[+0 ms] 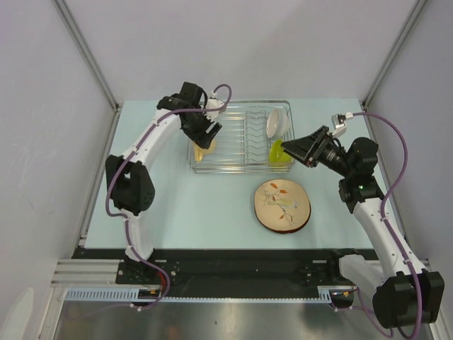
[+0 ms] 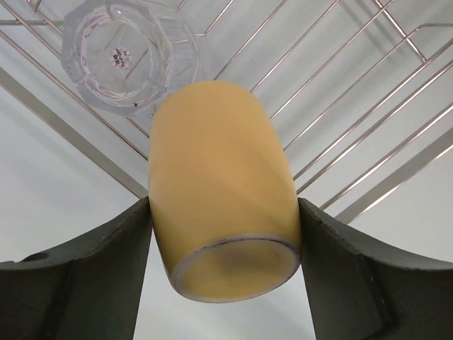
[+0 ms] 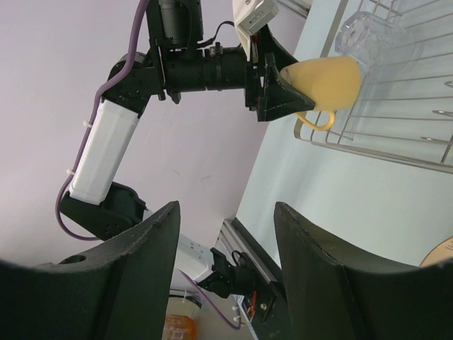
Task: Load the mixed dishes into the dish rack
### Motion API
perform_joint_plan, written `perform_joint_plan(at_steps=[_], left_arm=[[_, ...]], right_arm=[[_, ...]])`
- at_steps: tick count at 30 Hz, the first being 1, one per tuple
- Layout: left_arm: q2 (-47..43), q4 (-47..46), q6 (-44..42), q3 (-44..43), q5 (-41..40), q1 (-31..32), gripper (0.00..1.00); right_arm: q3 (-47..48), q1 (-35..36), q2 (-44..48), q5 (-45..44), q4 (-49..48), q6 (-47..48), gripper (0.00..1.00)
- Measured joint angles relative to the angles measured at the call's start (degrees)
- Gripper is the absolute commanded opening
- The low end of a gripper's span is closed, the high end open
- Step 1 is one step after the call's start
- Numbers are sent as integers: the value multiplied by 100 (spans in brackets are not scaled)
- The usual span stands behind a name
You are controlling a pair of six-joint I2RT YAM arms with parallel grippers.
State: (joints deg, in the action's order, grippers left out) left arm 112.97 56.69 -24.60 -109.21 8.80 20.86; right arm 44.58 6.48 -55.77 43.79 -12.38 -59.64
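My left gripper is shut on the yellow-orange mug, with a finger against each side. It holds the mug tilted over the left end of the chrome dish rack, its base toward the wrist camera. The small clear glass stands in the rack just beyond it. In the rack's right end a white bowl stands on edge and a lime-green bowl lies below it. My right gripper hovers open and empty beside the green bowl. The round wooden leaf-pattern plate lies on the table in front of the rack.
The right wrist view shows the left arm holding the mug by the rack's near rail, handle hanging down. Grey walls enclose the pale blue table on the left, right and back. A black rail runs along the near edge.
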Motion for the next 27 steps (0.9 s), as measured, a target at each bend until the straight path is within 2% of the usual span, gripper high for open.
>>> perform_joint_plan(at_steps=[12,27], left_arm=[[485,-304,-168,59,-149,297,0],[170,-911,-404,957,-389,332,2]], right_arm=[[-87,-68,9,11,48,17,60],[-92,-136,50,15,354,179,67]])
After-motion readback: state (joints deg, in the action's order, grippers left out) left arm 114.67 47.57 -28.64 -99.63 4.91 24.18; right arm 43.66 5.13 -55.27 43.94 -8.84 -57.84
